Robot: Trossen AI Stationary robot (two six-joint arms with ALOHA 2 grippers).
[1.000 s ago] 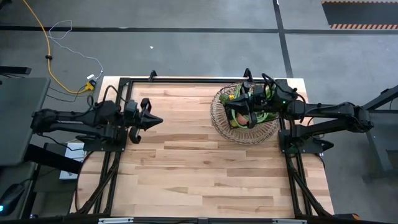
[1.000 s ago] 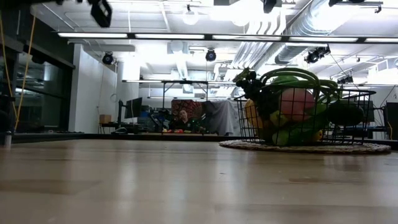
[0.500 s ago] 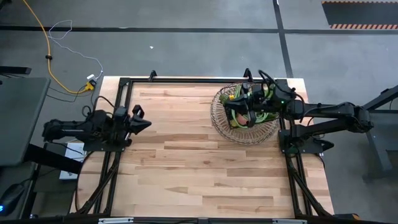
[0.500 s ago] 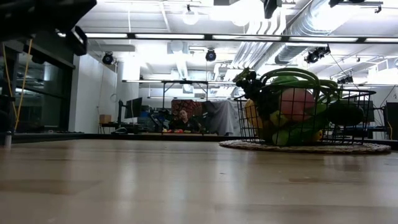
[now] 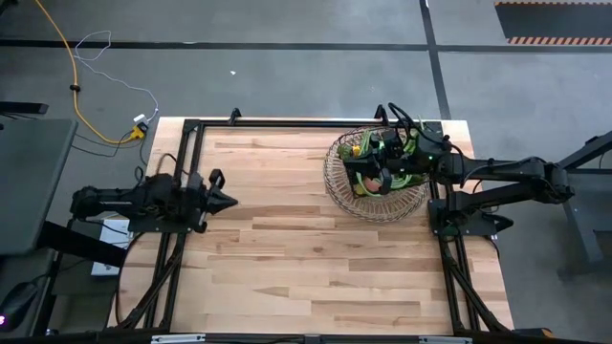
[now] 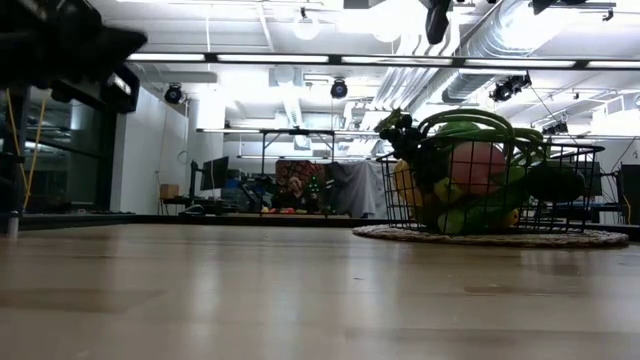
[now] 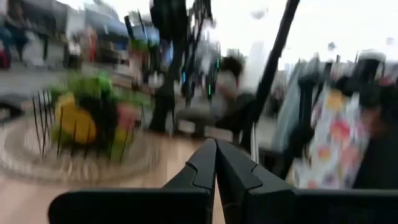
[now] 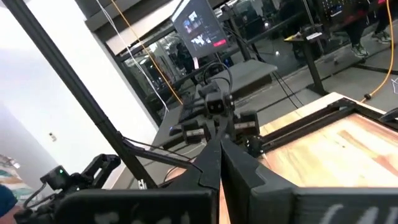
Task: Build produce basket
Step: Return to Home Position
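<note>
**Full basket at the desk's far right corner**

The wire basket (image 5: 337,188) stands by the far right corner of the desk (image 5: 287,258). It is heaped with produce (image 6: 440,200), with green beans (image 6: 480,122) arching over a pink peach (image 6: 478,165). The right gripper (image 5: 376,162) hangs over the basket, its fingers pressed together and holding nothing. The left gripper (image 5: 229,201) hovers near the desk's left edge, fingers likewise pressed together.

The bench (image 5: 306,258) lies bare from its middle round to 6 o'clock, open to a pass from either side. The piled basket (image 5: 337,191) blocks 1 o'clock, the right gripper (image 5: 378,159) above it. The left gripper (image 5: 229,201) pokes in at 9 o'clock.
</note>
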